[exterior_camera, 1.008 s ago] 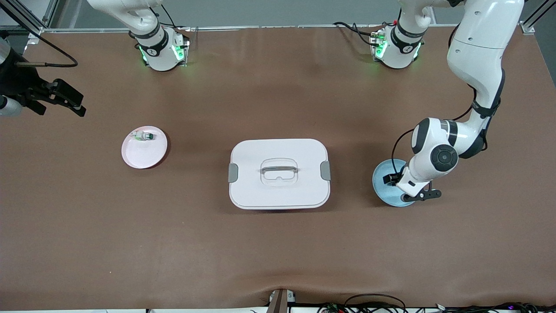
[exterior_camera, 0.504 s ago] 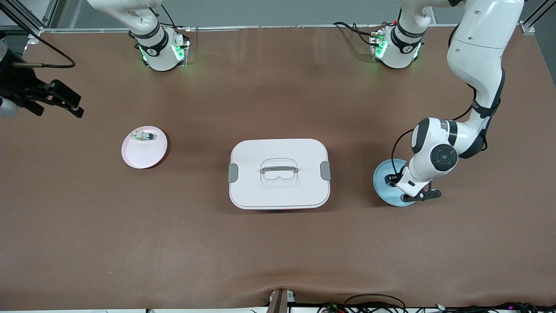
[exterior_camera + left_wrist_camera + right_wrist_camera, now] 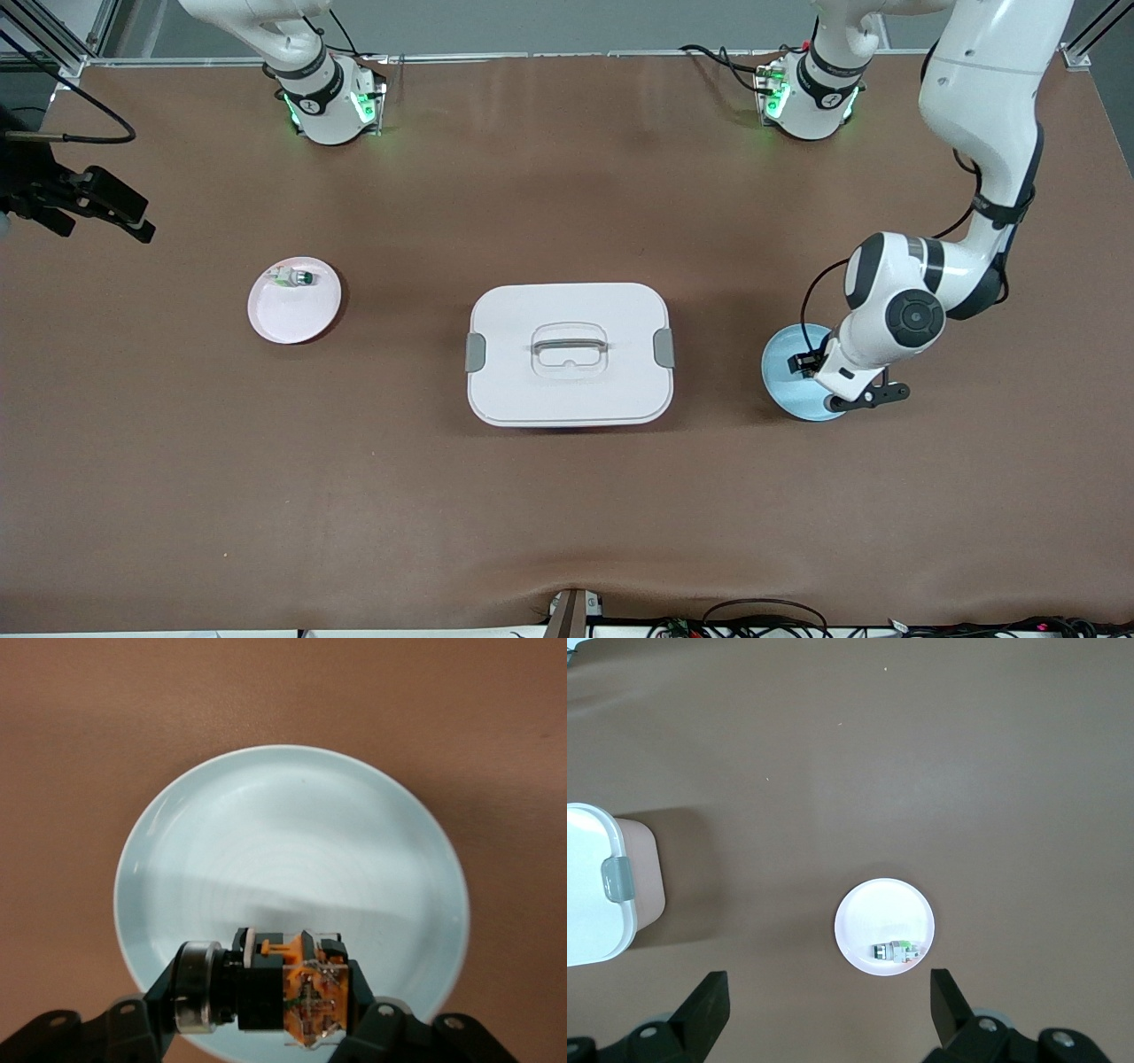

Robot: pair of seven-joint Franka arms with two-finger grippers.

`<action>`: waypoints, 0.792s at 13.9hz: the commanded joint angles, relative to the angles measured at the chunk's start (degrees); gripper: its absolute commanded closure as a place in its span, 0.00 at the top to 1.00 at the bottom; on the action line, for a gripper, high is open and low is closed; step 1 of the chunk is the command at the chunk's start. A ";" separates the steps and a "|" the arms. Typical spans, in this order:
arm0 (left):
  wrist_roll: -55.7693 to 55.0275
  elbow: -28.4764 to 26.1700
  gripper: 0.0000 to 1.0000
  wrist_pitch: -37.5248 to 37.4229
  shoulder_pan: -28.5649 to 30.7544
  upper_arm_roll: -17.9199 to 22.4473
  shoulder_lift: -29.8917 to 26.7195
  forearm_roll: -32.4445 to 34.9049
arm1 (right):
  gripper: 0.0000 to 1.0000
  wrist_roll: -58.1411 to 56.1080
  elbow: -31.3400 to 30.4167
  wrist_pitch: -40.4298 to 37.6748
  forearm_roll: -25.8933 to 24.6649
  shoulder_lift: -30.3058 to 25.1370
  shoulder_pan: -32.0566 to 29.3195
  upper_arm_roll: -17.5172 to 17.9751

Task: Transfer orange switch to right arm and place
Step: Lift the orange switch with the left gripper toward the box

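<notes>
The orange switch (image 3: 285,990), black with an orange clear-cased end and a silver ring, sits between the fingers of my left gripper (image 3: 270,1003). The gripper is shut on it over the light blue plate (image 3: 292,842). In the front view this gripper (image 3: 812,364) is over the same blue plate (image 3: 787,390) at the left arm's end of the table. My right gripper (image 3: 104,206) is open and empty, up in the air over the right arm's end of the table. In its wrist view the fingers (image 3: 709,1005) stand wide apart.
A pink plate (image 3: 292,317) holds a small whitish green-tipped part (image 3: 293,278); both show in the right wrist view, plate (image 3: 868,912) and part (image 3: 897,951). A white lidded box (image 3: 568,354) with grey clips stands mid-table, its corner in the right wrist view (image 3: 592,895).
My right gripper has drifted farther toward the right arm's end of the table. My left arm has shifted slightly over the blue plate, now shut on the switch.
</notes>
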 commanded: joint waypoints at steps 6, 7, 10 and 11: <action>-1.20 4.64 0.34 -25.68 0.21 -1.05 -14.23 -13.45 | 1.00 0.63 -0.58 -0.67 0.72 -0.64 -0.35 0.45; -1.47 5.70 0.35 -28.41 0.13 -1.05 -15.46 -16.17 | 1.00 0.63 -0.49 -0.24 0.81 -0.64 -0.35 0.45; -12.76 5.98 0.35 -30.28 -0.13 -1.14 -20.03 -25.05 | 1.00 0.63 -0.49 0.21 0.81 -0.55 -0.18 0.62; -17.85 6.06 0.35 -30.20 -0.23 -2.27 -20.91 -26.81 | 1.00 0.63 -0.49 0.38 0.81 -0.55 -0.18 0.62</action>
